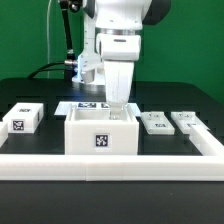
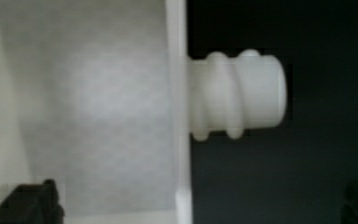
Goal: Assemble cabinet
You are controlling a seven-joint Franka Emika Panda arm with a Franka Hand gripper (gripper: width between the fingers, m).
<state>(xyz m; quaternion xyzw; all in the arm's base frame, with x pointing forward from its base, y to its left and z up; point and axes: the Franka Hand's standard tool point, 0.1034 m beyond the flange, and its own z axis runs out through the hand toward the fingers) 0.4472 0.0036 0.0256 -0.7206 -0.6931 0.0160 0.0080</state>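
Observation:
The cabinet's large white box (image 1: 100,135) stands at the table's middle, open at the top, with a square black-and-white tag on its front face. My gripper (image 1: 118,103) hangs straight down over the box's back right part, fingertips below its rim. In the wrist view, a white panel (image 2: 87,110) fills one side, and a white ribbed peg (image 2: 238,95) juts from its edge over the dark table. The gripper (image 2: 197,207) is open. One dark finger (image 2: 30,205) lies over the panel and the other sits at the frame's far edge. It holds nothing.
A small tagged white block (image 1: 22,118) lies at the exterior view's left. Two tagged white panel pieces (image 1: 155,123) (image 1: 187,121) lie at its right. The marker board (image 1: 88,104) lies behind the box. A white rail (image 1: 110,160) borders the table's front and sides.

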